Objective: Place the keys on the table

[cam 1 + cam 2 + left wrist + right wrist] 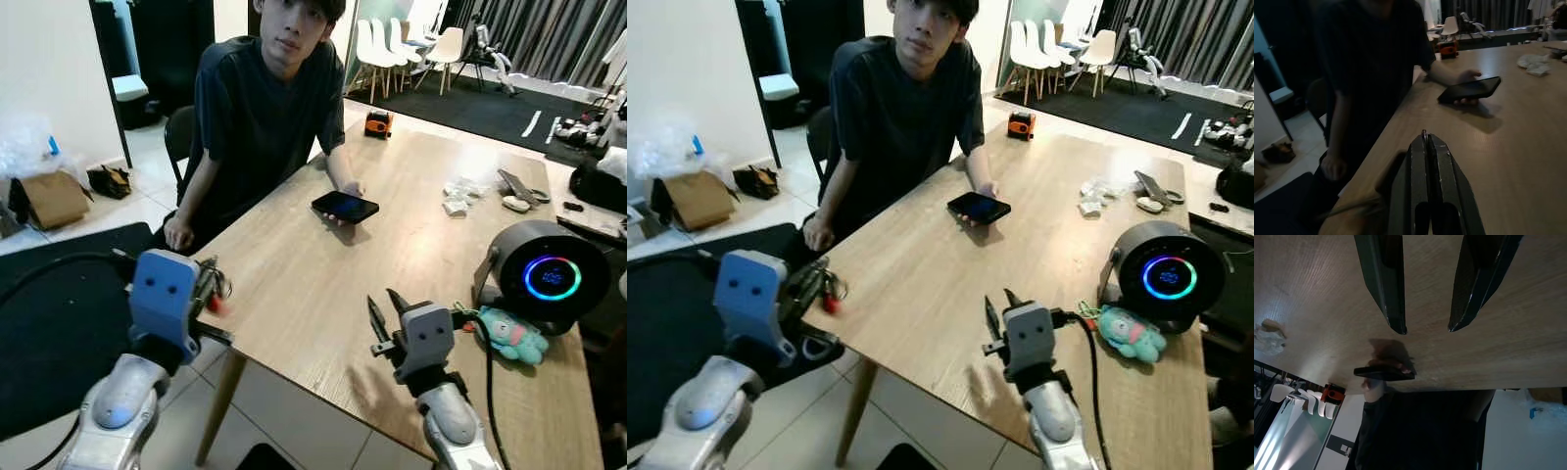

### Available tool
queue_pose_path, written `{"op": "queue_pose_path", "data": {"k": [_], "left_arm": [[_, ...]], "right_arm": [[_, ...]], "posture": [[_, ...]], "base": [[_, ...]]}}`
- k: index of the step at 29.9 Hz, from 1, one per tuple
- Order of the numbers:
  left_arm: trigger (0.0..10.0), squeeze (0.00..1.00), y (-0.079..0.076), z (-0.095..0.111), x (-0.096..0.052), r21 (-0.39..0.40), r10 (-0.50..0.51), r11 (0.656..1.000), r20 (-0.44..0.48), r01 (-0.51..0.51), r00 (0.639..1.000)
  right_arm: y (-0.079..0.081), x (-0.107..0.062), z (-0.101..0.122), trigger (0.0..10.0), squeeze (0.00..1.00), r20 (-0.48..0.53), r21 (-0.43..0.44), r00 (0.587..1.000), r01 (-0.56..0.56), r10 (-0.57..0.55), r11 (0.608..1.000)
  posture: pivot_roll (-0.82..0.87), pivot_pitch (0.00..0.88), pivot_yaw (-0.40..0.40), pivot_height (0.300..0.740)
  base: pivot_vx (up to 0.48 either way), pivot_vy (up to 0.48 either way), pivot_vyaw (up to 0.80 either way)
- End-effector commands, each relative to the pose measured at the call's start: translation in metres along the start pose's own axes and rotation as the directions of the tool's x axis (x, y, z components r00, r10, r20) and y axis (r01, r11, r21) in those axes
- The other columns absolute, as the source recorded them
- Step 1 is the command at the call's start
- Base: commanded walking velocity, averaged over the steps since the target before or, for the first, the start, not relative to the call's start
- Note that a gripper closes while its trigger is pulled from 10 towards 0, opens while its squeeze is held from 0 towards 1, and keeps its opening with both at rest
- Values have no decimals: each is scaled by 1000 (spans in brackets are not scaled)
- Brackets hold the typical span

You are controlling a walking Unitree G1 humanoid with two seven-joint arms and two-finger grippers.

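Observation:
My left gripper (208,282) is shut at the near left corner of the wooden table (323,284). The keys (217,296), a metal ring with a red tag, hang from its fingers right at the table's edge. In the left wrist view the two black fingers (1425,161) are pressed together over the tabletop, and a blurred ring and cord (1354,211) show beside them. My right gripper (387,311) stands open a little above the table's near middle, nothing between its fingers (1391,293).
A person sits at the table's left side, one hand on a black phone (345,207). On the right stand a round speaker with a glowing ring (547,274) and a teal plush toy (511,335). Crumpled tissue (457,196) and an orange toy (378,122) lie farther back.

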State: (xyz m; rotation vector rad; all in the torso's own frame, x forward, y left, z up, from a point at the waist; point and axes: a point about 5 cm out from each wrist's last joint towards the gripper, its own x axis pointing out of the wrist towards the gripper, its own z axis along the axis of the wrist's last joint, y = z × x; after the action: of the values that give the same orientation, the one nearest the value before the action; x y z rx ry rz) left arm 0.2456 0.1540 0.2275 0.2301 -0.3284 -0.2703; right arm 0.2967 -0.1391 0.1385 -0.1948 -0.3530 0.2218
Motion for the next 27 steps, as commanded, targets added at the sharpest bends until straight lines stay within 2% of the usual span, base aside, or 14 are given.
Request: {"op": "queue_pose_path", "data": {"k": [1, 8, 16, 27], "left_arm": [[10000, 0, -17, 6, 3, 48, -101, 994, 20, 100, 995], [10000, 0, -24, 6, 6, 62, -121, 991, 25, 120, 992], [10000, 0, -32, 0, 7, 123, -133, 984, 1, 132, 991], [10000, 0, -37, -14, 9, 188, -73, 979, -60, 83, 996]], "right_arm": [[-12, 1, 5, 10000, 0, 20, -25, 999, 36, -36, 999], [-11, -1, 5, 10000, 0, 19, -28, 999, 38, -37, 999], [-10, -2, 3, 10000, 0, 7, -31, 999, 31, -31, 999], [-1, -2, 0, 10000, 0, -1, -18, 1000, 2, -2, 1000]], "posture": [[193, 100, -46, 740], [190, 99, -45, 740], [191, 98, -45, 740], [203, 107, -46, 740]], "base": [[0, 0, 0], [0, 0, 0], [0, 0, 0], [0, 0, 0]]}}
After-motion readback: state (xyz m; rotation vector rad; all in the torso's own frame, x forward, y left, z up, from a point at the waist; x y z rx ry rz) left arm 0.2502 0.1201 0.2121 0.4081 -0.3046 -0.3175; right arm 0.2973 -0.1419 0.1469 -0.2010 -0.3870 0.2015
